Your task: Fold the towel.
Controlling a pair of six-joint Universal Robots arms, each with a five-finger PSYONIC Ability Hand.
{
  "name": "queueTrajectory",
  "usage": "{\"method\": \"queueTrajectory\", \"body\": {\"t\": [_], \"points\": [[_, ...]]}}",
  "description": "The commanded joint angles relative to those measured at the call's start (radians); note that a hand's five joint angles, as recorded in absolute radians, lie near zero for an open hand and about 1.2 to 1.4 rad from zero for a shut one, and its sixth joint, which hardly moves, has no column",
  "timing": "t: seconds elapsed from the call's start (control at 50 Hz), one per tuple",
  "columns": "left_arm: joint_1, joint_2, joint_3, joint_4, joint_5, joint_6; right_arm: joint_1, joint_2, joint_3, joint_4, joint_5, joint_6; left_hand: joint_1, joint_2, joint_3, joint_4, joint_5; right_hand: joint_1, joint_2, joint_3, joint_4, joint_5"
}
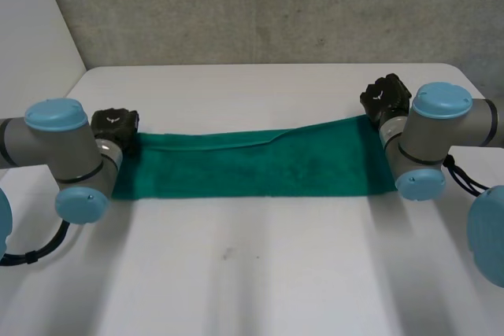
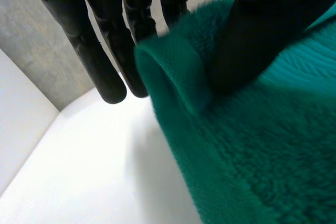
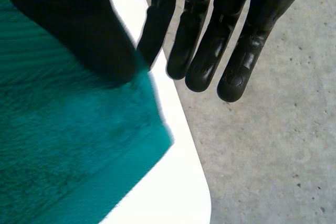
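2 far corners of the towel (image 1: 252, 167) are pinched thumb-to-fingers by the left hand (image 1: 115, 125) and right hand (image 1: 386, 97).

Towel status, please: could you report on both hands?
Left hand pinches towel left end; right hand pinches right end. Towel spread across table. Nothing obstructing.

Towel (image 1: 252, 167): short ends were hidden behind left arm (image 1: 75, 151) and right arm (image 1: 425, 143). Corner lay covered under left hand (image 2: 262, 30) thumb. Edge beside right hand (image 3: 68, 30) fingers was blurred.
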Motion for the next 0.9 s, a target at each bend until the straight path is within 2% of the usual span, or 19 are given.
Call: {"method": "queueTrajectory", "body": {"t": [0.02,0.06,0.16,0.22,0.24,0.3,0.32,0.36,0.46,0.52,0.54,0.58,0.62,0.7,0.84,0.9], "points": [[-0.023,0.015,-0.025,0.039,0.006,0.002,0.000,0.022,-0.043,0.001,0.054,0.073,-0.739,-0.794,-0.791,-0.791,-0.774,-0.507,-0.663,-0.667,-0.671,-0.675],[-0.028,0.022,-0.031,0.039,0.006,0.002,-0.008,0.011,-0.037,0.002,0.058,0.146,-0.743,-0.798,-0.795,-0.795,-0.778,-0.658,-0.815,-0.818,-0.822,-0.826],[-0.034,0.104,-0.089,0.040,0.001,-0.001,-0.018,-0.149,0.032,0.011,0.051,0.382,-0.749,-0.804,-0.801,-0.800,-0.783,-0.658,-0.815,-0.818,-0.822,-0.826],[-0.035,0.160,-0.134,0.037,0.001,-0.006,-0.018,-0.211,0.077,0.014,0.042,0.441,-0.749,-0.804,-0.801,-0.800,-0.783,-0.658,-0.815,-0.818,-0.822,-0.826],[-0.035,0.173,-0.147,0.037,0.001,-0.008,-0.021,-0.293,0.148,0.016,0.011,0.500,-0.749,-0.804,-0.801,-0.800,-0.783,-0.658,-0.815,-0.818,-0.822,-0.826],[-0.035,0.204,-0.175,0.036,0.001,-0.009,-0.034,-0.343,0.201,0.024,-0.020,0.527,-0.752,-0.807,-0.804,-0.803,-0.786,-0.658,-0.815,-0.818,-0.822,-0.826],[-0.035,0.235,-0.206,0.036,0.001,-0.011,-0.067,-0.415,0.282,0.046,-0.076,0.534,-0.753,-0.807,-0.805,-0.804,-0.787,-0.658,-0.815,-0.818,-0.822,-0.826],[-0.037,0.278,-0.256,0.034,0.001,-0.011,-0.081,-0.440,0.311,0.062,-0.099,0.533,-0.753,-0.807,-0.805,-0.804,-0.787,-0.658,-0.815,-0.818,-0.822,-0.826],[-0.038,0.367,-0.379,0.036,0.006,-0.012,-0.149,-0.541,0.480,0.224,-0.240,0.533,-0.753,-0.807,-0.805,-0.804,-0.787,-0.658,-0.815,-0.818,-0.822,-0.826],[-0.038,0.394,-0.431,0.039,0.007,-0.012,-0.166,-0.546,0.523,0.276,-0.261,0.528,-0.753,-0.807,-0.805,-0.804,-0.787,-0.658,-0.815,-0.818,-0.822,-0.826],[-0.040,0.399,-0.440,0.039,0.007,-0.012,-0.176,-0.544,0.551,0.293,-0.270,0.528,-0.753,-0.807,-0.805,-0.804,-0.787,-0.569,-0.726,-0.730,-0.733,-0.737],[-0.044,0.405,-0.463,0.040,0.007,-0.012,-0.181,-0.543,0.565,0.298,-0.271,0.527,-0.753,-0.807,-0.805,-0.804,-0.787,-0.533,-0.690,-0.694,-0.697,-0.701],[-0.049,0.405,-0.474,0.040,0.007,-0.012,-0.212,-0.538,0.605,0.283,-0.276,0.524,-0.753,-0.807,-0.805,-0.804,-0.787,-0.393,-0.550,-0.553,-0.557,-0.561],[-0.052,0.402,-0.485,0.042,0.006,-0.012,-0.229,-0.524,0.623,0.251,-0.277,0.522,-0.753,-0.807,-0.805,-0.804,-0.787,-0.328,-0.484,-0.488,-0.492,-0.495],[-0.052,0.398,-0.491,0.040,0.006,-0.014,-0.247,-0.405,0.612,0.188,-0.264,0.470,-0.753,-0.807,-0.805,-0.804,-0.787,-0.254,-0.411,-0.415,-0.418,-0.422],[-0.052,0.396,-0.499,0.042,0.006,-0.014,-0.270,-0.374,0.605,0.175,-0.259,0.438,-0.753,-0.807,-0.805,-0.804,-0.787,-0.146,-0.302,-0.306,-0.310,-0.313]]}}
